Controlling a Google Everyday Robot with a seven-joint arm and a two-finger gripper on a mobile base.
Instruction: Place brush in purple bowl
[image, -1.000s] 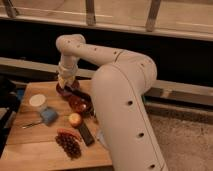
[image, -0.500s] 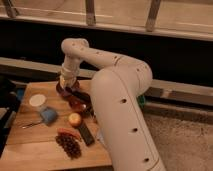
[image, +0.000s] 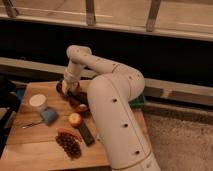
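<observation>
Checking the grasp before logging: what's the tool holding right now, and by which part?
Cannot tell: the tool sits low over the purple bowl at the table's far edge, hiding anything held.

Gripper (image: 68, 89) partly hidden over purple bowl (image: 63, 88)

two bowls (image: 64, 88), one hand (image: 69, 90)

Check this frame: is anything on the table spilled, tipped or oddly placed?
Nothing stands out. The end effector hangs over the purple bowl at the table's far edge. The apple, grape bunch, black block and white cup sit apart, undisturbed.
</observation>
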